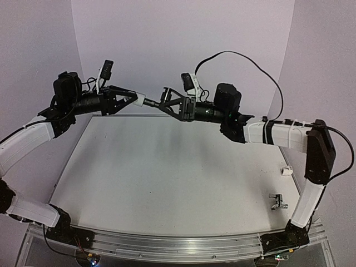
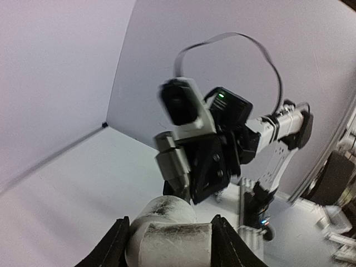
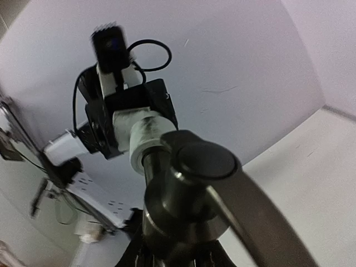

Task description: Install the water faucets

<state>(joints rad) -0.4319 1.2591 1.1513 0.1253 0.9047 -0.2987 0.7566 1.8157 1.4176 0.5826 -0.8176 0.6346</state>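
We see the left gripper (image 1: pixel 134 99) partly open, pinching a white fitting (image 2: pixel 172 236) in the upper middle of the frame. The right gripper (image 1: pixel 164 100) is squeezed around the dark faucet (image 3: pixel 192 183), which touches the fitting. The silver faucet (image 1: pixel 277 201) lies on the table (image 1: pixel 167 167), lower right.

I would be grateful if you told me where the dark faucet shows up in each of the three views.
Top external: the dark faucet is upper centre, in the air, just right of the white fitting.
Left wrist: centre, blurred and grey, above the fitting.
Right wrist: bottom centre, large and close, the fitting behind it.
Shared landmark: the white fitting at its end.
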